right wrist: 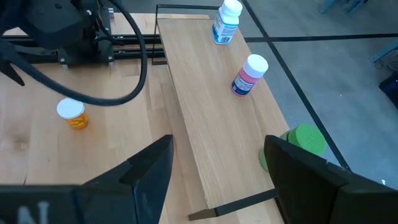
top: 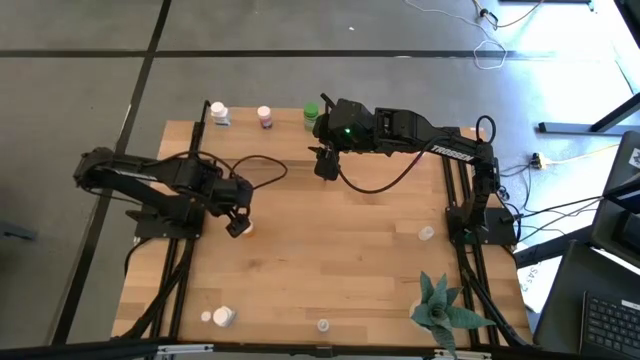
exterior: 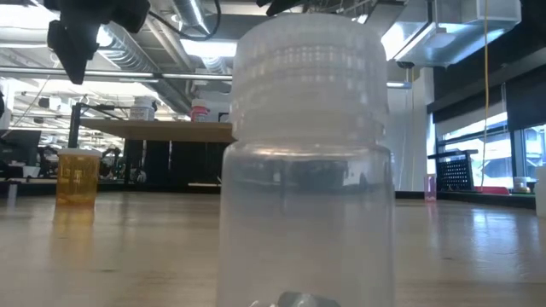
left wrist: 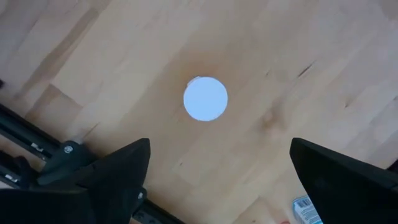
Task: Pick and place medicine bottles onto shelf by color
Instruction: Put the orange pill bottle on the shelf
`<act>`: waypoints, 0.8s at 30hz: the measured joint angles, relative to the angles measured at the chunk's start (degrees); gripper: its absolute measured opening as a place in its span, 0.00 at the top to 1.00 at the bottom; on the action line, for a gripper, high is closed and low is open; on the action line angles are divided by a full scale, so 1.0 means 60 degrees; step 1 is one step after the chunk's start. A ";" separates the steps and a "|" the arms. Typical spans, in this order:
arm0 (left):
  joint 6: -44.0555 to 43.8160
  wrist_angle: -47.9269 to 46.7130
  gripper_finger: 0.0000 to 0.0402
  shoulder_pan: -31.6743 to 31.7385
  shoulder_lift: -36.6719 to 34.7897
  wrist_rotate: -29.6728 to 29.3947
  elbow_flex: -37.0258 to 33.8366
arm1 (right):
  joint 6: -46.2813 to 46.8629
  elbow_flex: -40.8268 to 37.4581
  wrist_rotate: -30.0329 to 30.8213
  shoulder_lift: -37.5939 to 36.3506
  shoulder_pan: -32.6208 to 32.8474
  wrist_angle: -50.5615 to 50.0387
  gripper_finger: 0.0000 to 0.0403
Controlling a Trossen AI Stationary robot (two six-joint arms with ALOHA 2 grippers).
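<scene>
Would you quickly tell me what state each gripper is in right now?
Left gripper: open, holding nothing, above a white-capped orange bottle.
Right gripper: open, empty, over the shelf.

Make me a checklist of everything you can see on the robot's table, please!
Surface: wooden table, bare in the middle.
Job's things: shelf along the far edge holds a white bottle, a pink bottle and a green bottle. An orange bottle stands on the table under the left gripper. More small bottles stand along the near edge, a clear one right in front of the low camera.
Clutter: spiky plant at the near right corner.
Grippers: left gripper open above the orange bottle; right gripper open by the shelf, holding nothing.
Cables: black cable looping across the table.
Surroundings: grey floor, cords, a keyboard at the right.
</scene>
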 joint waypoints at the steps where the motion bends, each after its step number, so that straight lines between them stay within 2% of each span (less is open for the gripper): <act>1: 0.0007 -0.0003 0.05 0.0000 0.0060 -0.0051 0.0000 | 0.0005 0.0000 0.0000 0.0000 0.0000 0.0000 0.37; 19: 0.0808 0.0194 0.05 0.0007 0.1292 -0.0424 0.0000 | 0.0015 0.0000 0.0000 0.0000 0.0002 0.0076 0.37; 24: 0.0783 0.0245 0.05 -0.0047 0.1371 -0.0942 0.0001 | 0.0014 0.0000 0.0000 0.0000 0.0000 0.0163 0.37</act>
